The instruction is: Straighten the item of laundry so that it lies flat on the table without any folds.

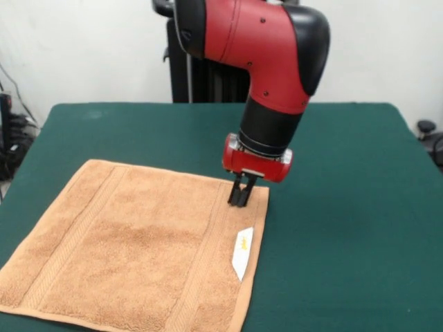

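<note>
Towel (135, 249): you see it spread flat on the table's (346, 207) near left part, white label (242, 252) by its right edge.
Claw (240, 200): fingers pinched narrow, tips at your towel's far right corner; whether it grips cloth, you cannot tell.

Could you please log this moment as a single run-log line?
towel: spread flat, label up | tool: shut, at towel's far corner | table: green
</note>
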Motion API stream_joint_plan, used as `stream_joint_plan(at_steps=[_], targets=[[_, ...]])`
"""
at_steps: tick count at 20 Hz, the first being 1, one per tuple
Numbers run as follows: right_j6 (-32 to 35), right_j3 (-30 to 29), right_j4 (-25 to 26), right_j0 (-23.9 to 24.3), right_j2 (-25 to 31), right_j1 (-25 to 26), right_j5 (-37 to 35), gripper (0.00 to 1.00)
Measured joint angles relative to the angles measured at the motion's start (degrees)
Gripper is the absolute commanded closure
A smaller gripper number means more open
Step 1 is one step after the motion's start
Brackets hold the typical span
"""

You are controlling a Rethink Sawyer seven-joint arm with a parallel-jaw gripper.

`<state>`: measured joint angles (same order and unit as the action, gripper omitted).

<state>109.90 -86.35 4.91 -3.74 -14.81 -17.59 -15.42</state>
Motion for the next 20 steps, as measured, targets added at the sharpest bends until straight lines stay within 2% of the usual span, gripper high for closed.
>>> stream_joint_plan(at_steps=[8, 20], targets=[[0.0, 0.9, 0.0, -1.1, -1.3, 0.8, 0.0, 1.0], [0.0, -0.2, 0.0, 1.1, 0.7, -0.4, 0.1, 1.0]])
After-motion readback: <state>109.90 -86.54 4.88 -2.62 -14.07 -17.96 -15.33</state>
